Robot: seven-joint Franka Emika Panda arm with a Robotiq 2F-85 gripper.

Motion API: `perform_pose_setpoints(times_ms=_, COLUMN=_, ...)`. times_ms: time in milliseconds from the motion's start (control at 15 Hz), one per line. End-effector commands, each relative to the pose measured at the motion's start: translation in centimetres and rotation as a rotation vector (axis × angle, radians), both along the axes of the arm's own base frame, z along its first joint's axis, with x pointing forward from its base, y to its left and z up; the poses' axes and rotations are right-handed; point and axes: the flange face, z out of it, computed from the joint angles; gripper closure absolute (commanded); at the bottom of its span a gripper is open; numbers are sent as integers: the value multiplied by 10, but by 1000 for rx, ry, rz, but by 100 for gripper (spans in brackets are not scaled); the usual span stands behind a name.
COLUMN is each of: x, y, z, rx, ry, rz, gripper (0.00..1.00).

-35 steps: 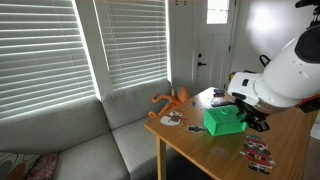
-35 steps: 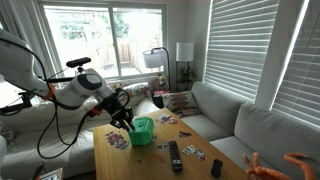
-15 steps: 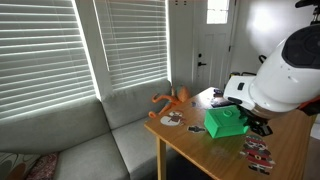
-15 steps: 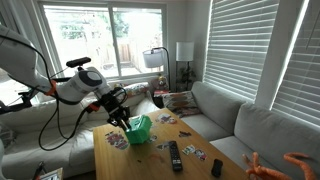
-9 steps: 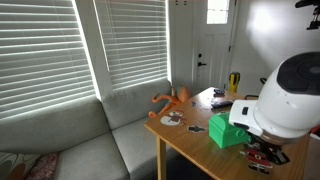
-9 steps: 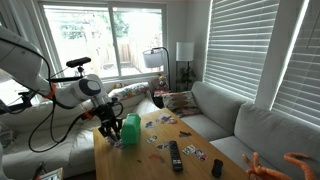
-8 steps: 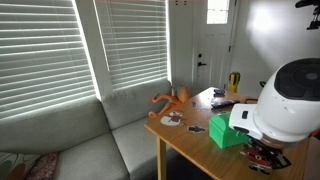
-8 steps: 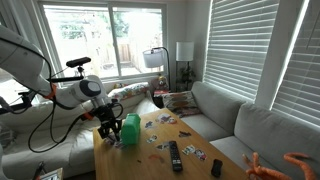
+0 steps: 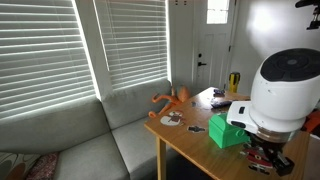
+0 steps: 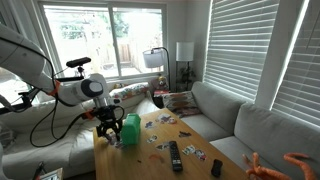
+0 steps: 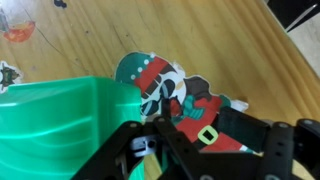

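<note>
We see the hand low over the wooden surface in an exterior view, with the green bin resting on the surface just beside it. In the wrist view its fingers stand apart, clamped on nothing. The bin's wall lies close by one finger, and we cannot tell whether they touch. A flat Santa figure lies under the hand, next to the bin. A black remote lies well away.

Glossy green plastic bin, matt printed card figure, smooth varnished wooden table.
</note>
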Motion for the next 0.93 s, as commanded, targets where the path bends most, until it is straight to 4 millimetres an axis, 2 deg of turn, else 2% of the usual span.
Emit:
perform_pose_setpoints(times_ms=0, x=4, y=-2, z=14, rx=91, ry=-12, rz=-28, gripper=15)
perform_pose_setpoints(times_ms=133, x=6, y=-5, z=28, rx=113, ry=-48, rz=-43, gripper=2)
perform_pose_setpoints(times_ms=200, x=8, y=-7, z=35, rx=121, ry=-64, rz=-48, gripper=0)
perform_pose_setpoints(times_ms=533, x=10, y=-17, z=72, rx=166, ry=-129, rz=-92, gripper=0)
perform_pose_setpoints(times_ms=867, x=8, y=-39, z=123, rx=257, ry=-212, rz=-189, gripper=0)
